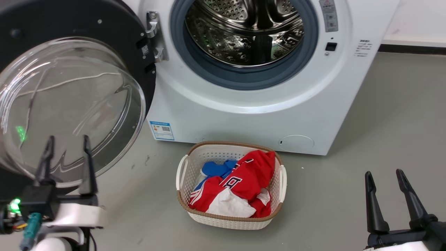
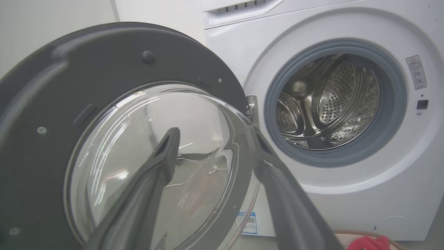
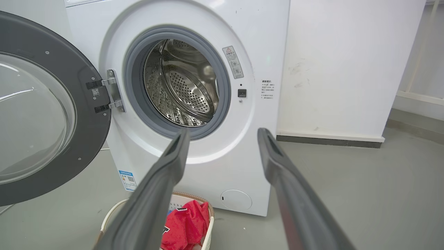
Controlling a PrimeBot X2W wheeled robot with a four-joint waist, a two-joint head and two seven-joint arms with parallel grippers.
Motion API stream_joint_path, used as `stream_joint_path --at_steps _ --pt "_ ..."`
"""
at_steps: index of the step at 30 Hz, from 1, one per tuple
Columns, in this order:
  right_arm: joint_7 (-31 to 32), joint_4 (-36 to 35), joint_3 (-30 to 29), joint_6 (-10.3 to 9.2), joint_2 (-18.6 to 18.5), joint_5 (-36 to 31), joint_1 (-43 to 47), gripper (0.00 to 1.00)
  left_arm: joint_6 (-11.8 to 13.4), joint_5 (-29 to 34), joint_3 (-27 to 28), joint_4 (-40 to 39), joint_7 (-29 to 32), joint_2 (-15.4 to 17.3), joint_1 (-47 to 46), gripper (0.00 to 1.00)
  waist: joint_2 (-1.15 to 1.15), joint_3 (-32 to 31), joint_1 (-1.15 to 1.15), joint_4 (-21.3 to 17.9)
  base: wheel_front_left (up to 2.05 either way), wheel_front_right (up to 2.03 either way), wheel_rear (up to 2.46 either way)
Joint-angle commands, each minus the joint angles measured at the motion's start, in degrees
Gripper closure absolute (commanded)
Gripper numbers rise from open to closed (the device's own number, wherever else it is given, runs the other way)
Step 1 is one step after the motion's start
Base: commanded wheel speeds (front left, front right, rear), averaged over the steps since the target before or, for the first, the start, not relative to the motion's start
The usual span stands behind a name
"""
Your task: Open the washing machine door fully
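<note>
Large round washing machine door (image 1: 69, 87) with glossy black rim and clear domed glass, swung wide at 9 o'clock of steel drum (image 1: 244, 31), left gripper (image 1: 66, 143) fingers spread, empty, before glass, right gripper (image 1: 383, 176) spread, empty, at 5 o'clock, white woven laundry basket (image 1: 230, 181) at 6 o'clock

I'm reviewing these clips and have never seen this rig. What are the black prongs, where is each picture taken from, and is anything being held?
The prongs are gripper fingers on a two-armed robot. The head camera looks down: left gripper before the swung-open washing machine door, right gripper lower right. Both are open, holding nothing. The other two pictures come from wrist cameras looking along each gripper's fingers. On the floor stands a laundry basket with red, blue and white clothes before the steel drum.
</note>
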Motion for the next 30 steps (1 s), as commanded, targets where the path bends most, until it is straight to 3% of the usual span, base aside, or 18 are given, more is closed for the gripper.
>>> stream_joint_path --at_steps 1,15,30 --pt "-0.1 -0.8 -0.1 -0.01 0.1 -0.6 0.4 0.00 -0.1 -0.2 -0.8 -0.4 0.1 -0.7 1.3 0.00 0.00 -0.4 0.00 -1.1 0.00 0.00 0.00" --pt "-0.1 -1.7 -0.6 -0.01 0.1 -0.2 2.9 0.00 2.2 -1.6 -5.2 -0.4 0.1 -4.6 7.8 0.00 0.00 -1.6 0.00 -4.6 0.00 0.00 0.00" --pt "-0.1 -0.1 -0.2 -0.01 0.1 1.2 4.6 0.00 4.0 -0.1 -9.6 1.4 0.1 -5.3 9.9 0.00 0.00 -2.1 0.00 -5.2 0.00 0.00 0.00"
